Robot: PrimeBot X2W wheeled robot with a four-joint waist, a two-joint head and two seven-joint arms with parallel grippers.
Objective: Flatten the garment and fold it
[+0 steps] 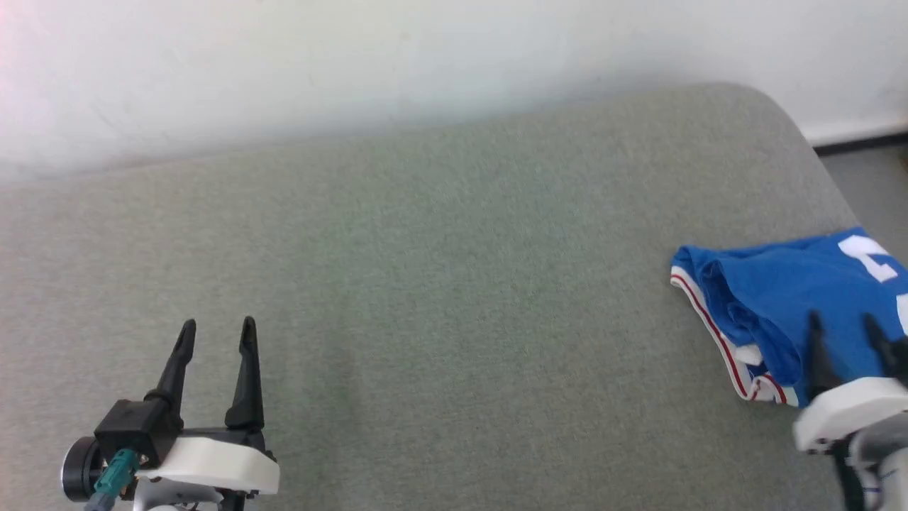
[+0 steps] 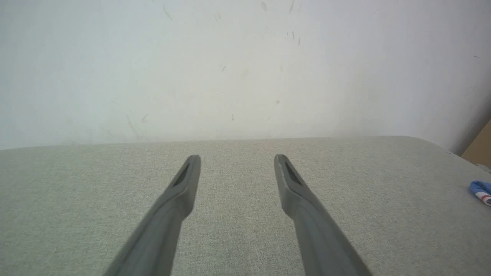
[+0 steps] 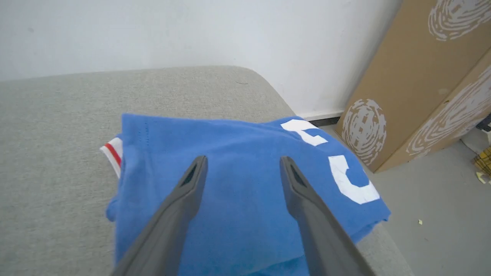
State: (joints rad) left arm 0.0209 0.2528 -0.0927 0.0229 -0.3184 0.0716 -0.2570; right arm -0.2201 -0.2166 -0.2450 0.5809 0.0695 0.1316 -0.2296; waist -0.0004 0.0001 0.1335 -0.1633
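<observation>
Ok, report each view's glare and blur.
Head view: pinkish glare washes the white wall at upper left, the right claw blurs over the royal-blue cloth T-shirt; left wrist view: left claw soft near the lens; right wrist view: white lettering fairly sharp.

garment (image 3: 238, 199) soft matt cloth; table (image 1: 425, 284) probably woven fabric.

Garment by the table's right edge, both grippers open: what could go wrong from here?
1. The garment lies bunched right at the edge of the table; a careless pull could drag it off.
2. Its layers are stacked under the open right gripper; a pinch may catch several, so it would not spread flat.
3. The left gripper sits far across the table, so two-handed flattening likely needs a long reach.
</observation>
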